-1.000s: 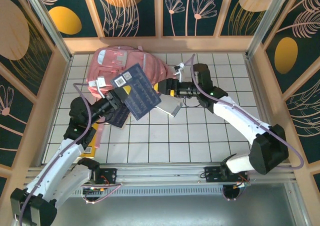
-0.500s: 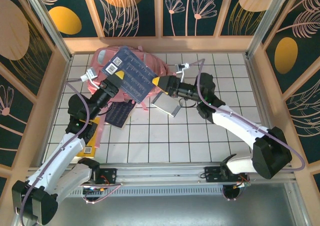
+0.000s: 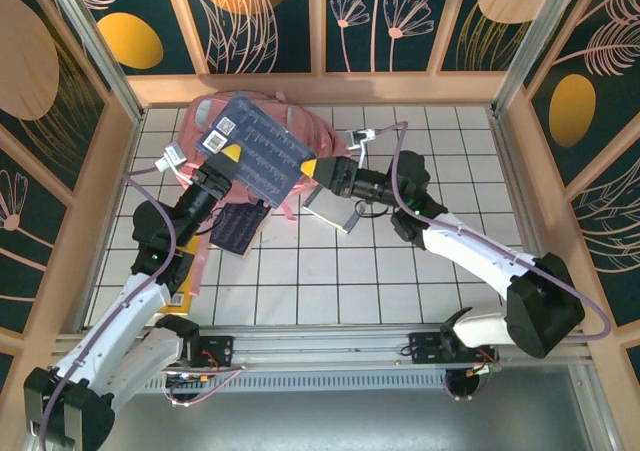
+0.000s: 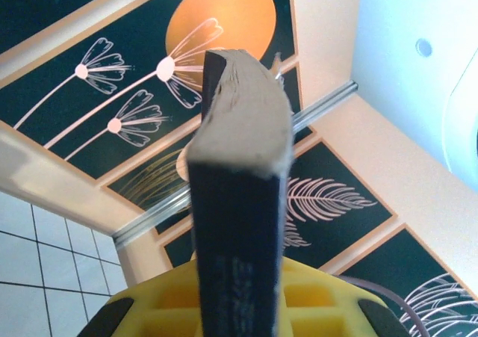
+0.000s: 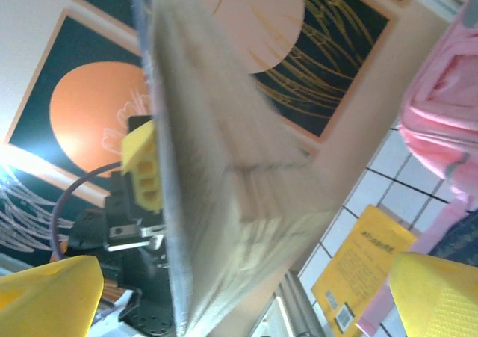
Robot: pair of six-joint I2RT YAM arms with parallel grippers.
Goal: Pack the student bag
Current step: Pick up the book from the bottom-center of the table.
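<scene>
As the left pincer [image 3: 226,157], clamped on the book [image 3: 262,151], raised it over the bag [image 3: 193,119], the right pincer [image 3: 313,168] spread apart, so packing looked near.

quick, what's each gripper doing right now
left gripper: shut on the thick dark blue book
right gripper: open, jaws straddling that book's edge

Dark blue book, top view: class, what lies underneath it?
The pink student bag lies below the book; pink shows past its edges. The bag's middle is covered.
</scene>
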